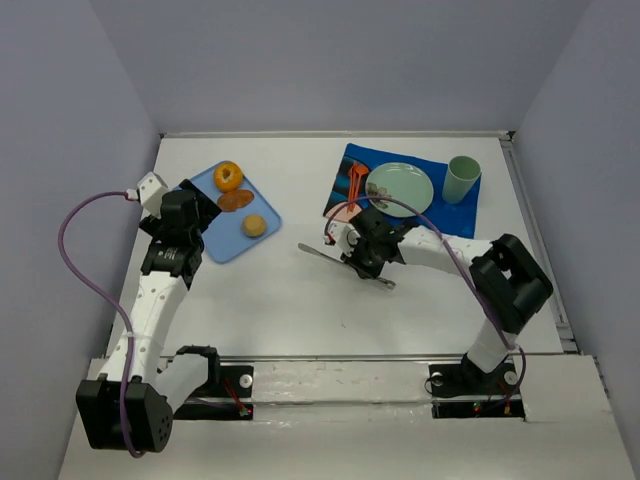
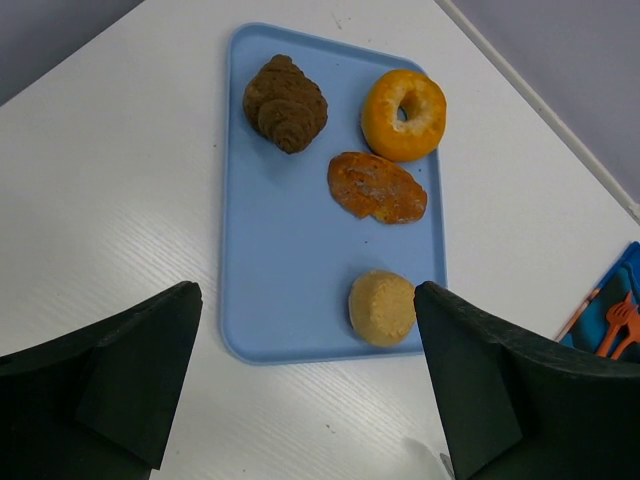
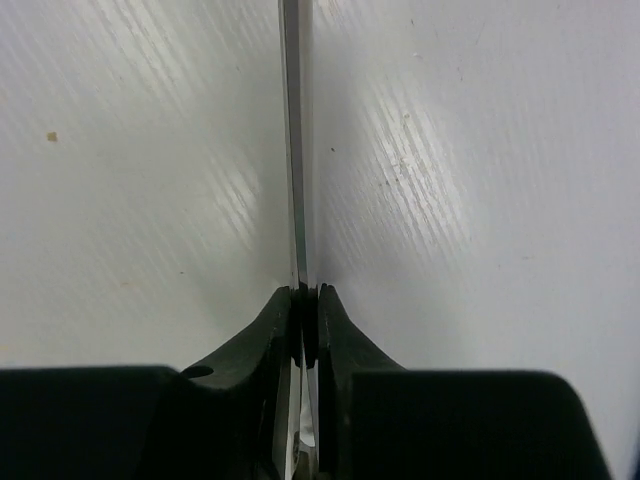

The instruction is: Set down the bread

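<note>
Bread [image 2: 382,308]: small round bun on blue tray [image 2: 280,230], at tray's 5 o'clock corner in left wrist view. Flat reddish piece [image 2: 377,187] sits apart at bun's 12 o'clock.
Handling, judged: light, soft, squashable, prone to roll.
Grip: across widest middle, gentle squeeze.
Left end effector [image 2: 305,310]: wide open, empty, above tray's near edge.
Right end effector [image 3: 305,300]: clamped on thin metal utensil [image 3: 295,150] over bench [image 3: 480,200].

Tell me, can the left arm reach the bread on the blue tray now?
Probably yes. The left gripper hangs open above the blue tray; the bread lies uncovered at its near end, with nothing between them.
</note>
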